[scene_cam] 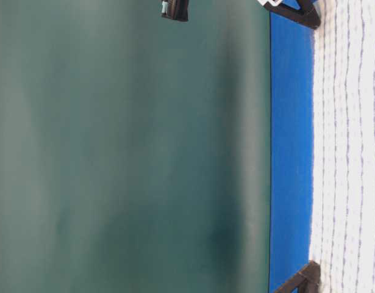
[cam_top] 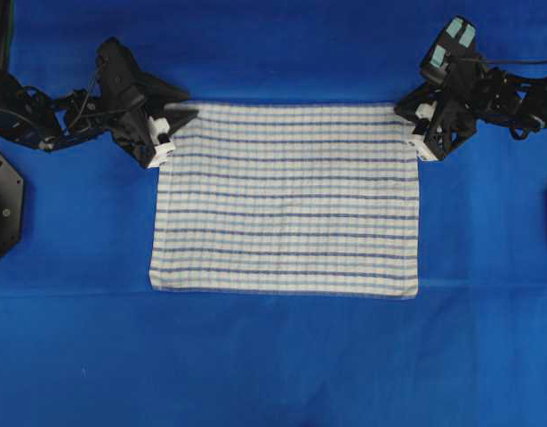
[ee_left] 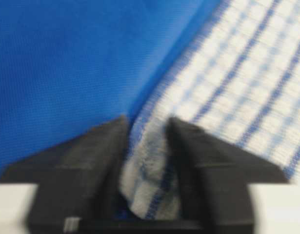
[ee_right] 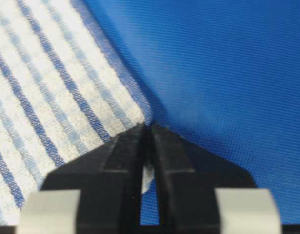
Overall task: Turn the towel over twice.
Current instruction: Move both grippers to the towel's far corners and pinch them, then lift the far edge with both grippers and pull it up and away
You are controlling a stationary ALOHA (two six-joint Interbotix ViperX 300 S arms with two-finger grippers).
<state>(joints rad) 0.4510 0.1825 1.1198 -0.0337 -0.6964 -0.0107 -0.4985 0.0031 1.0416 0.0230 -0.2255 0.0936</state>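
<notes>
White striped towel [cam_top: 286,200] lies flat on the blue table covering [cam_top: 273,356], stretched between the 2 grippers. Left gripper [ee_left: 146,129] pinches a bunched fold of its corner between the jaws. Right gripper [ee_right: 149,129] is pressed together on the opposite corner's tip.

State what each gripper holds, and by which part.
The left gripper pinches the towel by one far corner, cloth bunched between its jaws. The right gripper is shut on the other far corner, gripping only its tip.
</notes>
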